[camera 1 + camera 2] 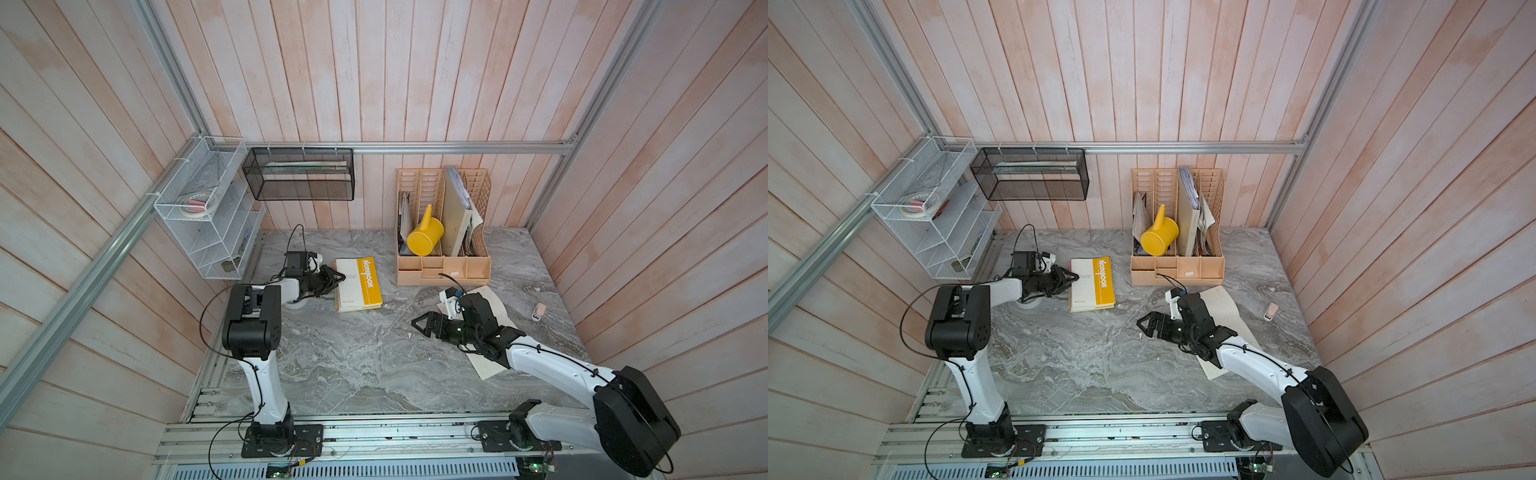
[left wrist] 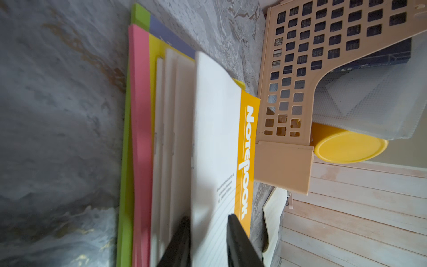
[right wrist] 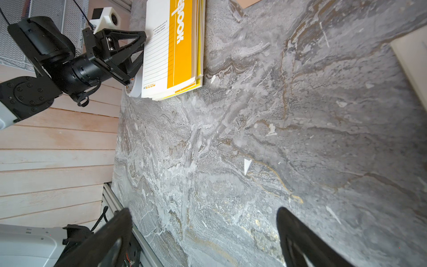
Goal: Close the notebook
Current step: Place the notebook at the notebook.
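The notebook (image 1: 359,282) (image 1: 1094,282), with a white and yellow cover, lies flat on the marble table at the back left, on a stack of pink and green sheets (image 2: 138,115). Its front cover is down, bowed slightly up at the free edge (image 2: 217,138). My left gripper (image 1: 343,276) (image 1: 1077,275) (image 2: 209,218) is at that left edge, open a little, with the cover's edge between its fingers. In the right wrist view the notebook (image 3: 173,46) and the left gripper (image 3: 143,45) show together. My right gripper (image 1: 417,326) (image 1: 1140,324) (image 3: 204,211) hangs open over bare table.
A peach file organiser (image 1: 442,266) with a yellow watering can (image 1: 424,235) stands right of the notebook. A loose lined sheet (image 1: 494,307) lies under the right arm. A tape roll (image 1: 297,303) sits below the left wrist. Wire shelves (image 1: 208,216) hang at the left wall.
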`<control>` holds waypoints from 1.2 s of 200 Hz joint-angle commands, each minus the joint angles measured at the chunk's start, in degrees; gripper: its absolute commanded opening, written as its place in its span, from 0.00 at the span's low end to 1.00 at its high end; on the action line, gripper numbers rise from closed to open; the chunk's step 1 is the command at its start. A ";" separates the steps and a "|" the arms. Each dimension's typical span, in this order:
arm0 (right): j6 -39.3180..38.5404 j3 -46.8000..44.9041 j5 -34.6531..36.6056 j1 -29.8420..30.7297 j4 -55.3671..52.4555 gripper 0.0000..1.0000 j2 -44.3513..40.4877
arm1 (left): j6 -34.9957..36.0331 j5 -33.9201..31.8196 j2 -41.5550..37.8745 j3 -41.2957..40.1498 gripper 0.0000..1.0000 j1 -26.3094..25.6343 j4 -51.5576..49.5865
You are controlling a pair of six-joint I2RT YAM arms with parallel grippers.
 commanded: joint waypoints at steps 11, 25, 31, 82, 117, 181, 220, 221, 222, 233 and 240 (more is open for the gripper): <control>0.12 -0.68 -0.76 -0.39 0.11 0.98 -1.15 | 2.10 -2.51 -2.22 1.55 0.29 0.31 -3.97; 0.26 -0.75 -0.81 -0.39 0.14 0.98 -1.14 | 2.53 -2.88 -2.30 2.07 0.29 0.31 -4.97; 0.27 -0.83 -0.84 -0.39 0.25 0.98 -1.20 | 2.57 -2.93 -2.35 2.15 0.29 0.31 -5.13; 0.33 -0.97 -1.01 -0.40 0.50 0.98 -1.07 | 3.52 -3.81 -2.92 3.43 0.30 0.31 -7.47; 0.34 -0.87 -1.03 -0.43 0.51 0.98 -1.14 | 4.07 -4.32 -3.10 4.45 0.30 0.31 -8.93; 0.36 -0.52 -1.12 -0.38 0.32 0.98 -1.20 | 5.29 -7.97 -4.48 6.10 0.32 0.31 -13.28; 0.00 -0.27 -1.11 -0.39 -0.03 0.98 -0.96 | 8.11 -15.45 -6.85 8.21 0.41 0.31 -19.14; -0.04 -0.26 -1.11 -0.39 -0.06 0.98 -0.97 | 8.20 -15.78 -6.95 8.22 0.41 0.31 -19.31; -0.02 -0.30 -1.11 -0.39 -0.08 0.98 -0.97 | 8.33 -16.03 -7.13 8.27 0.41 0.31 -19.53; -0.08 -0.18 -1.12 -0.42 -0.23 0.98 -0.98 | 9.13 -18.55 -8.97 7.74 0.44 0.31 -20.19; -0.22 -0.18 -0.99 -0.39 -0.29 0.98 -1.04 | 9.17 -19.56 -10.64 6.89 0.47 0.31 -19.84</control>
